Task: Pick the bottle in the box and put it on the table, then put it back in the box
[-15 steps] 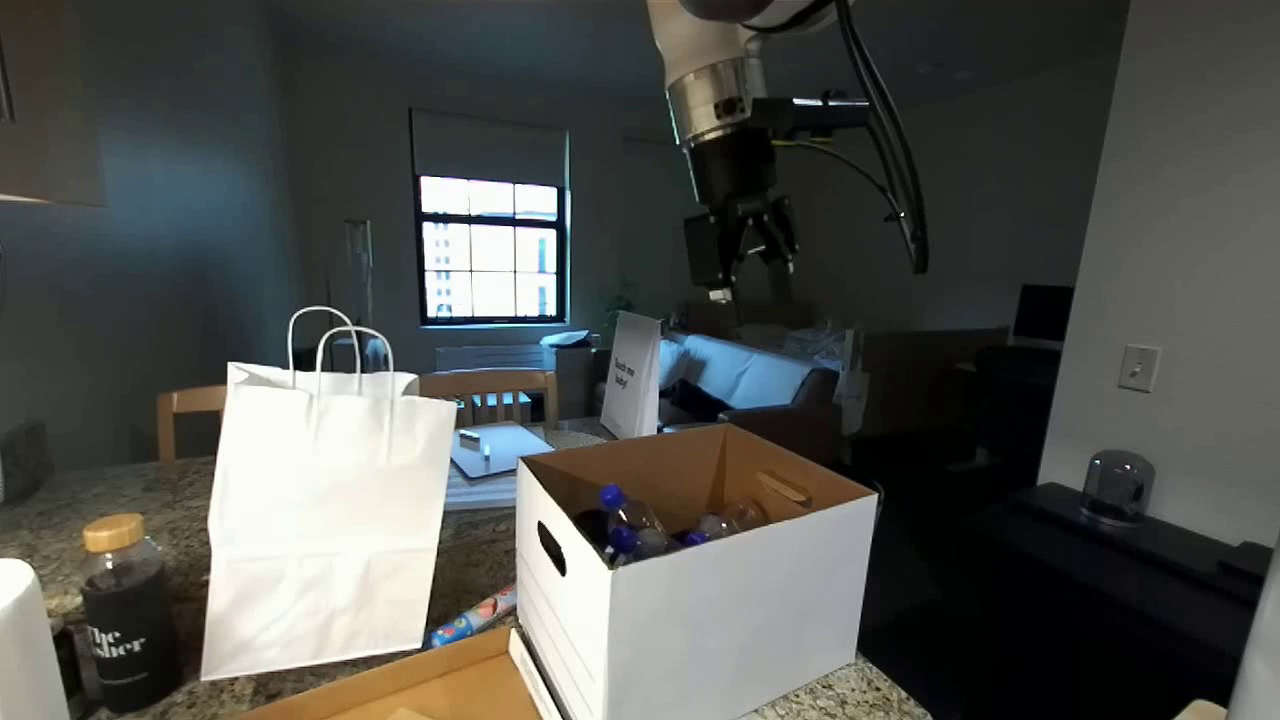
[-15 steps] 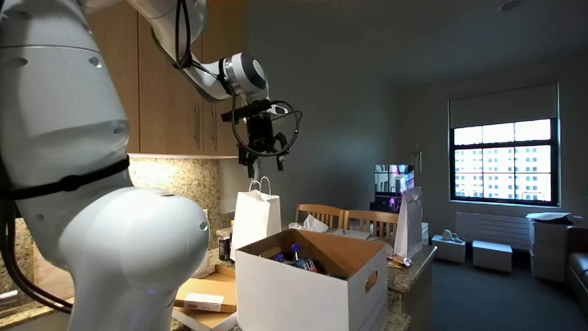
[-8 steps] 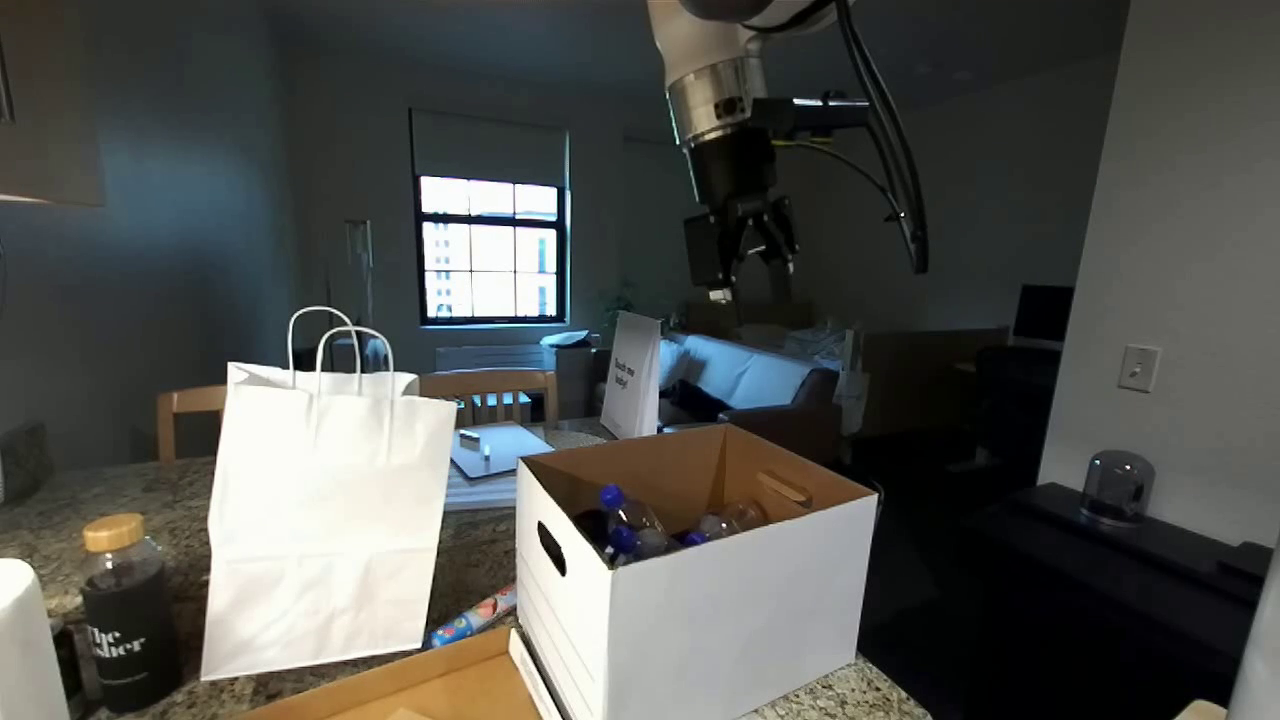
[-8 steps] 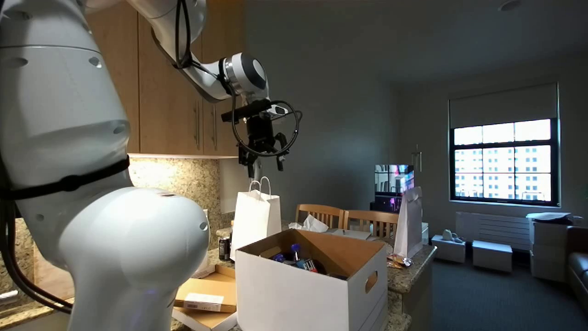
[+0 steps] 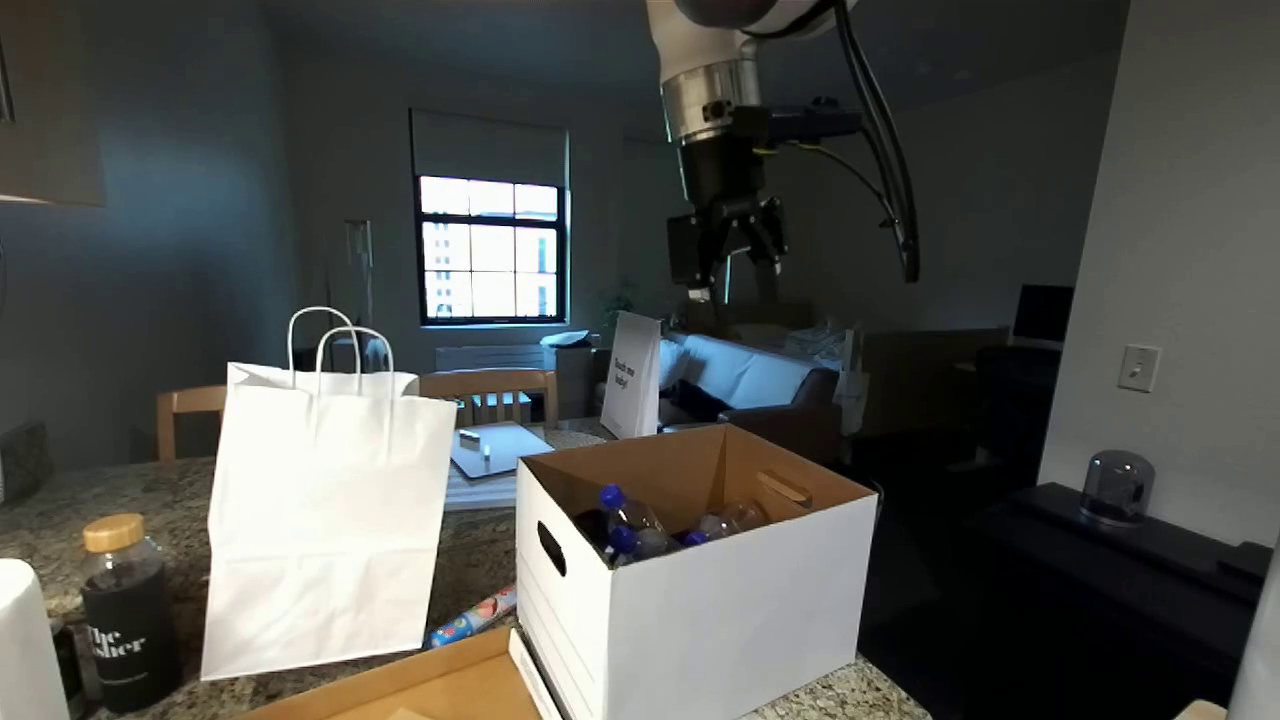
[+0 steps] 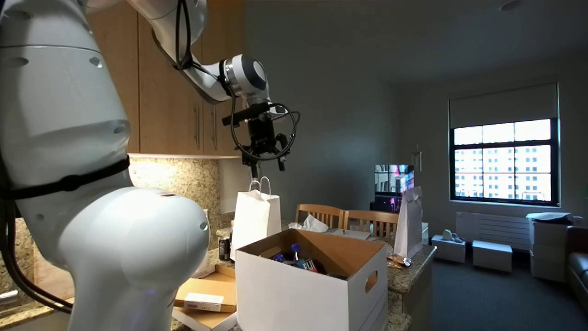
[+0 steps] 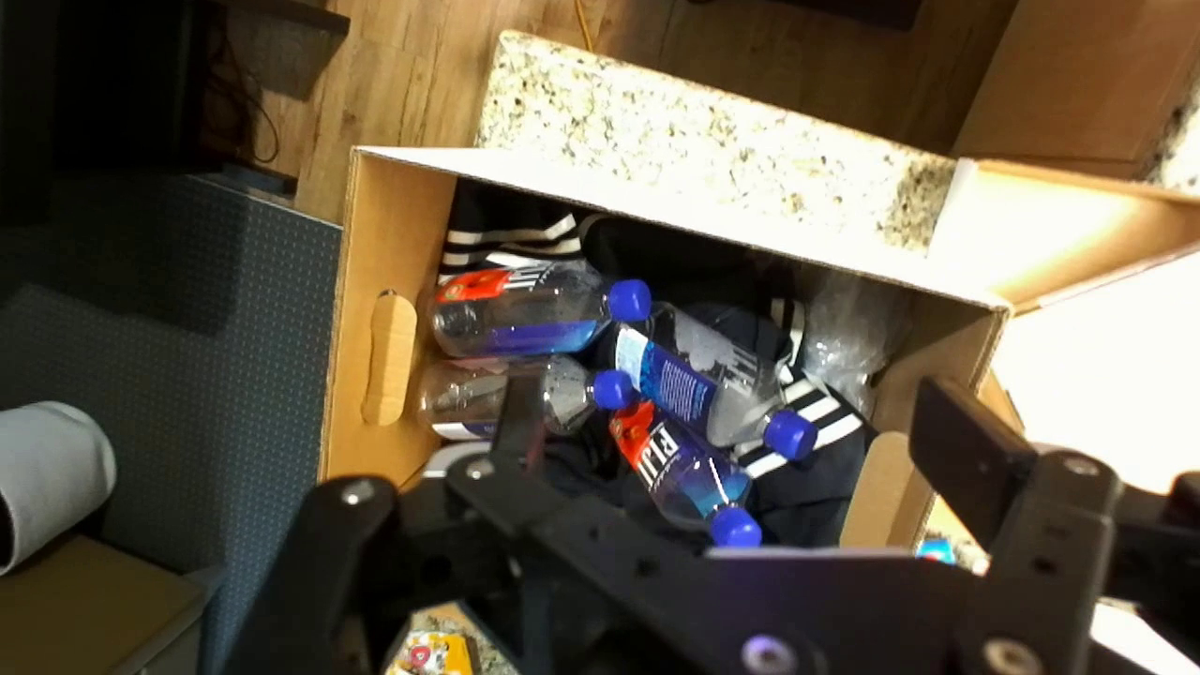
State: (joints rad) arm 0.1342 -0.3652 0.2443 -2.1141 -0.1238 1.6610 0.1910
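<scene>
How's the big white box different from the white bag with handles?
The box is wider than tall, but the bag is taller than wide. The box has oval holes in its sides, but the bag has loop handles on top. The box shows blue-capped bottles inside, but what the bag holds is hidden. Both are white outside and stand on the speckled counter.
</scene>
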